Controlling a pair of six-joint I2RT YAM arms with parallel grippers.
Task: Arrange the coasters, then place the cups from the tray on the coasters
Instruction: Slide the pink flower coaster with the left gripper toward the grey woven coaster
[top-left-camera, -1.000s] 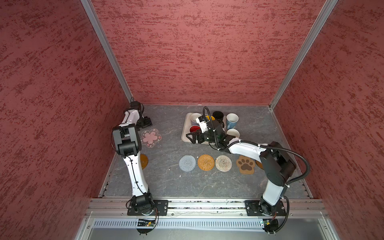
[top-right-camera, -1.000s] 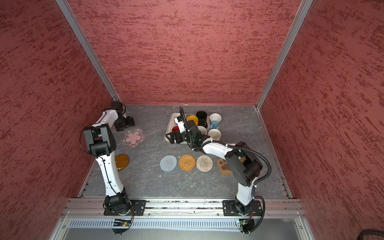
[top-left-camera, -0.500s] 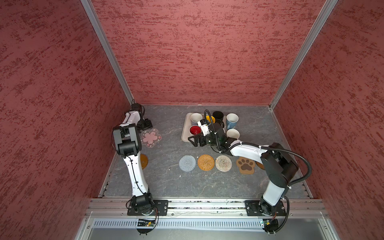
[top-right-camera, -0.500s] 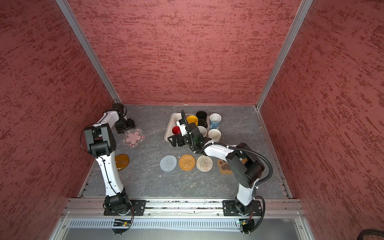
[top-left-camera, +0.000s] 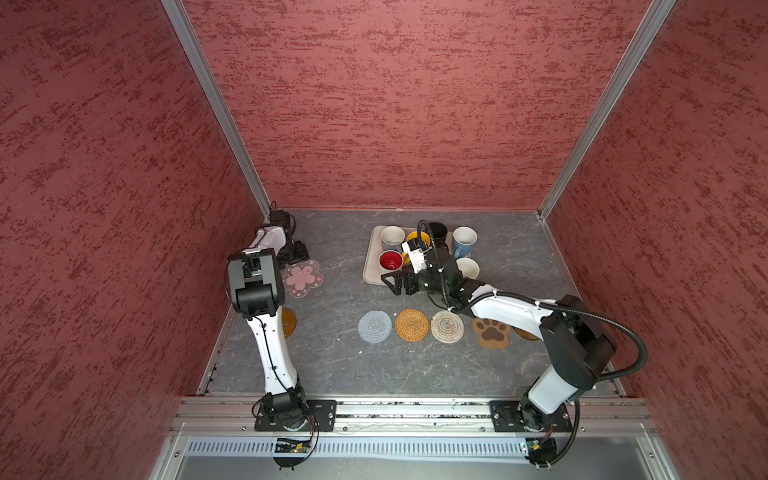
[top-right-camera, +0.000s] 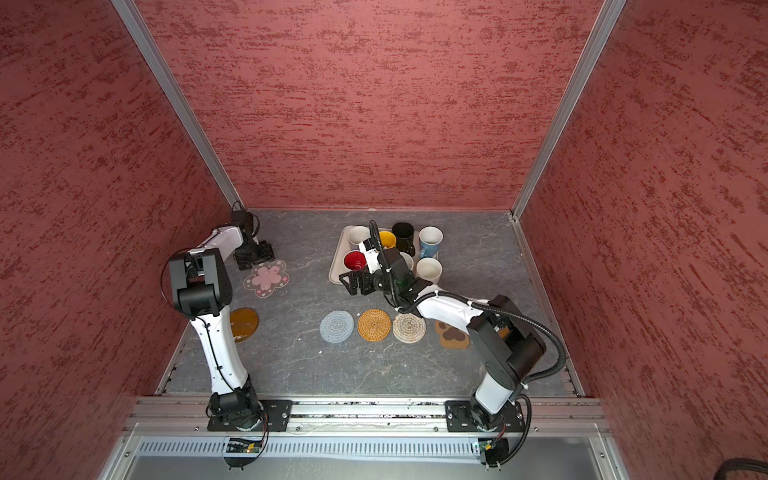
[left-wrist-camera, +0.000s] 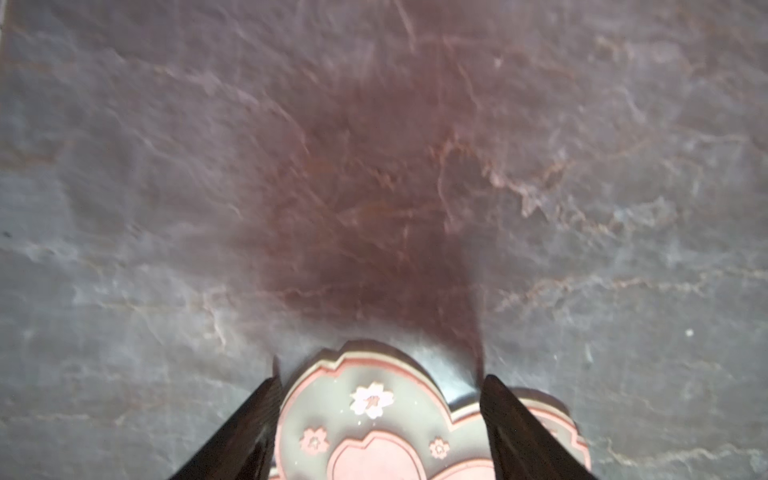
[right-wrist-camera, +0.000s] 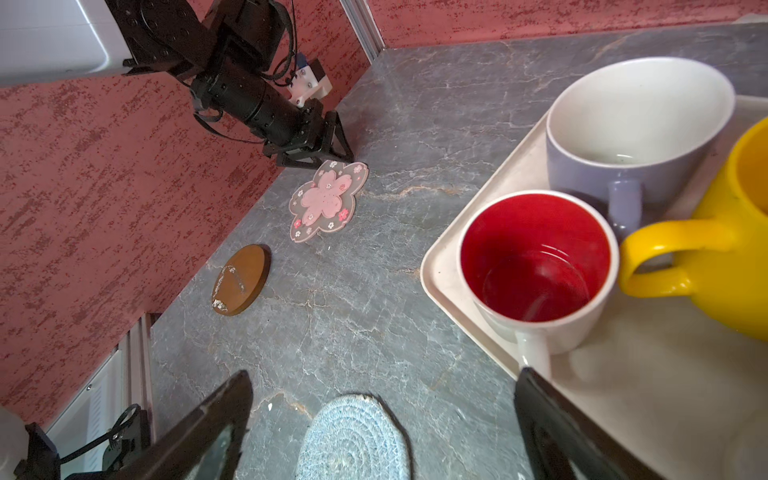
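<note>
My left gripper (left-wrist-camera: 381, 377) is open and low at the far edge of the pink flower coaster (top-left-camera: 302, 277), with its fingers on either side of one petal (left-wrist-camera: 374, 415). My right gripper (right-wrist-camera: 384, 374) is open and empty above the table at the tray's (top-left-camera: 370, 272) front left corner, next to the red-inside cup (right-wrist-camera: 536, 257). White (top-left-camera: 392, 235), yellow (top-left-camera: 417, 239), black (top-left-camera: 437, 230), light blue (top-left-camera: 464, 239) and cream (top-left-camera: 467, 268) cups stand further back and right. Grey-blue (top-left-camera: 375, 326), orange (top-left-camera: 412, 324), beige (top-left-camera: 447, 326) and paw (top-left-camera: 491, 332) coasters lie in a row.
A wooden disc (top-left-camera: 288, 322) lies by the left arm's upright link, close to the left wall. A second disc (top-left-camera: 524, 333) shows partly behind the right arm. Red walls close off the table on three sides, and the arm bases sit on the front rail.
My left gripper has come nearer, onto the flower coaster's far petal. My right gripper has shifted a little toward the front, off the cups to the tray's corner.
</note>
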